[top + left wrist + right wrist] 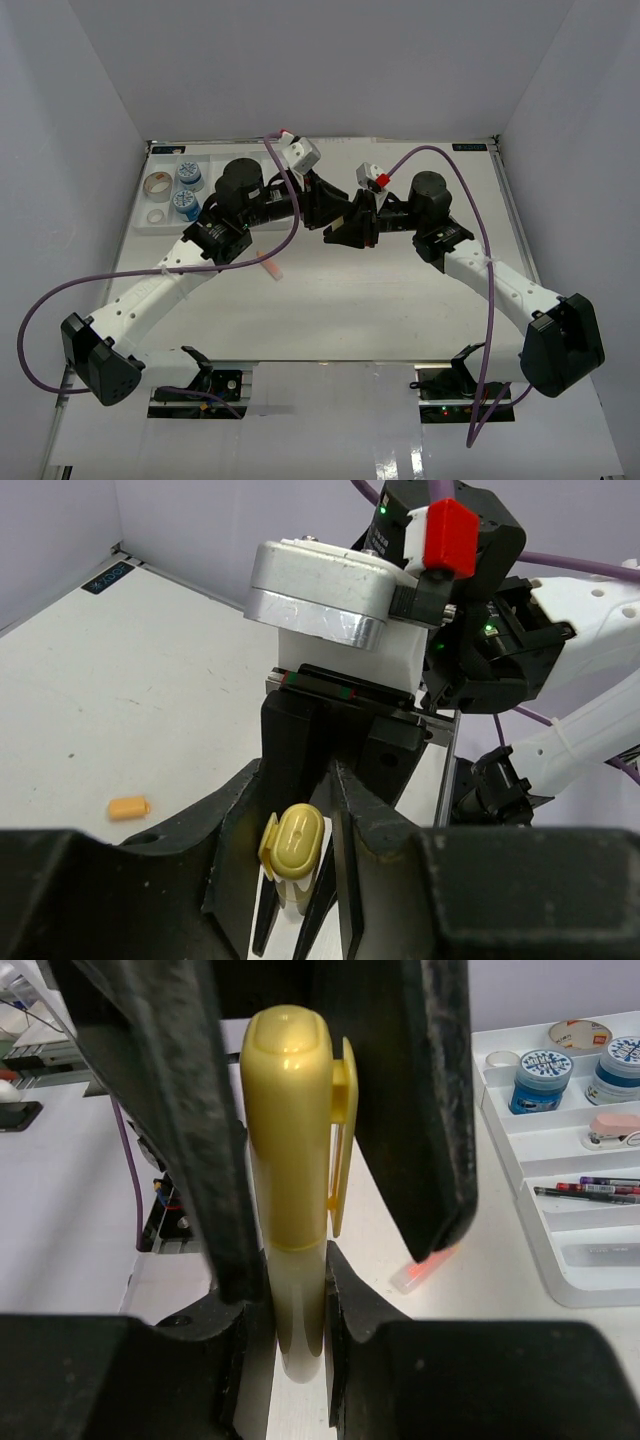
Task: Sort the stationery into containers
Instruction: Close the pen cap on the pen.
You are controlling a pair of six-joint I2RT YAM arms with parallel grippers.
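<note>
A yellow marker with a yellow clip cap is held in the air at mid-table, between both grippers. My right gripper is shut on its white barrel. My left gripper faces it, and its jaws are closing on the cap and clip from both sides. In the top view the two grippers meet, left and right, and hide the marker. The white tray lies at the far left with two blue-white tubs, a tape roll, a pink stapler and pens.
An orange marker lies on the table below the left forearm; it also shows in the right wrist view. A small orange piece lies on the table. Purple cables arc over both arms. White walls enclose the table.
</note>
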